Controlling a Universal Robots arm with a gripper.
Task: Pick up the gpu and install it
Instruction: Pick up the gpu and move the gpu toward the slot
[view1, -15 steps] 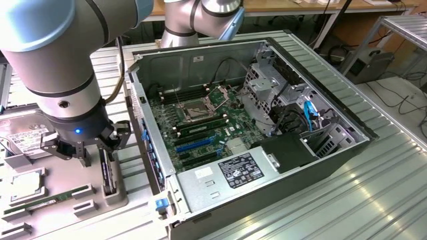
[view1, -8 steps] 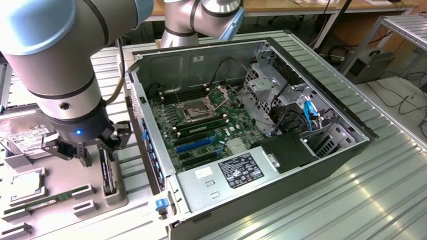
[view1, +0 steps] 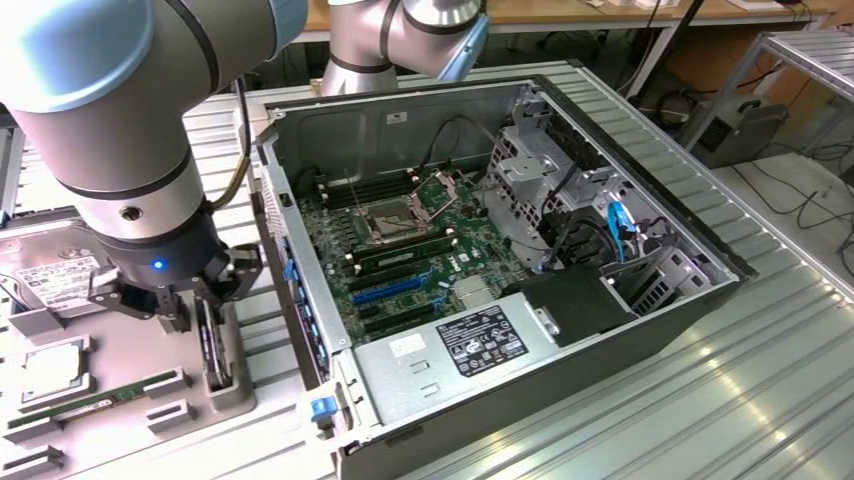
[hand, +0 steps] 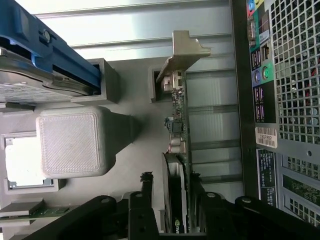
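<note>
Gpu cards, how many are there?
1. The gpu stands on edge in the grey tray, at the gripper. Others may be hidden inside the computer case.

The gpu (hand: 179, 140) is black-faced with a green board edge (its bracket (hand: 186, 50) silver); the tray (hand: 137, 167) is plain grey, the gripper (hand: 170, 178) black, the motherboard (view1: 461, 236) green.

Exterior overhead; wrist close above gpu (hand: 176, 190)

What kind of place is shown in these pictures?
Probably a robotics lab or workshop for computer assembly trials: a robot arm works beside an open computer tower on a ribbed metal table, a grey fixture tray holds the gpu on edge, and wooden workbenches stand behind.
</note>
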